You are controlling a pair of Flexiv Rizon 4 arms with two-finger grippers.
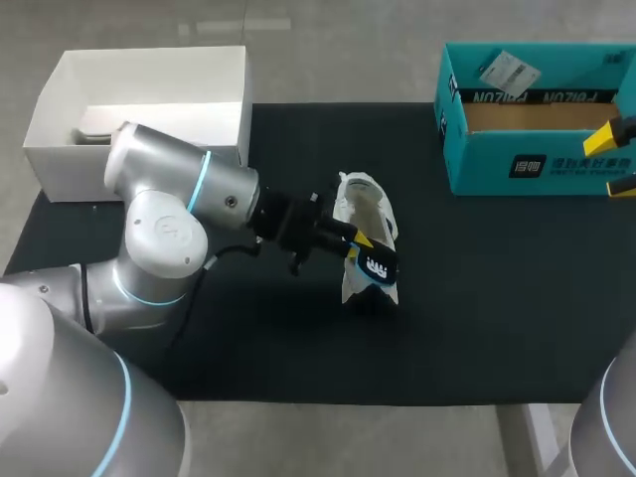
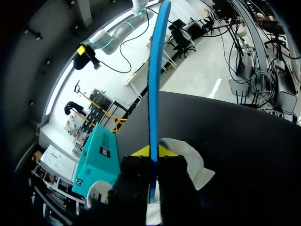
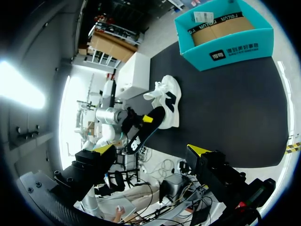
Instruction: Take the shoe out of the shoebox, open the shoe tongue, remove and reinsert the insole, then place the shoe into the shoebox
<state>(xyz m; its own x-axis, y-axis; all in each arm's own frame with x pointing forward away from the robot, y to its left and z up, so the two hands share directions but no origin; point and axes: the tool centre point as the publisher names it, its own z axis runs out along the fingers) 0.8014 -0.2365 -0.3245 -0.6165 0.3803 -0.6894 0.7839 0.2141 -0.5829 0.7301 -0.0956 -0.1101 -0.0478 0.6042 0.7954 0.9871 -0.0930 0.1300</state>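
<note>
Currently, the left gripper [image 1: 356, 241] is pressed together on the insole [image 1: 378, 266], which is pinched between both fingers. In the left wrist view, the insole [image 2: 153, 94] is seen edge-on as a thin blue strip running out ahead of the left gripper [image 2: 151, 151]. The white shoe [image 1: 366, 214] is laid on the black mat [image 1: 477, 298] near the middle of the table, just right of the left gripper. The insole is held at the shoe's near end. Contact between insole and shoe cannot be determined. The teal shoebox [image 1: 537, 164] is positioned open at the far right, well apart from the shoe. The right gripper [image 1: 616, 159] is located at the right edge, just beside the shoebox, with its fingers spread wide. In the right wrist view, the shoe [image 3: 170, 96] and insole [image 3: 146, 128] are seen well ahead of the right gripper [image 3: 150, 149]. An open white box [image 1: 60, 149] is placed at the far left.
</note>
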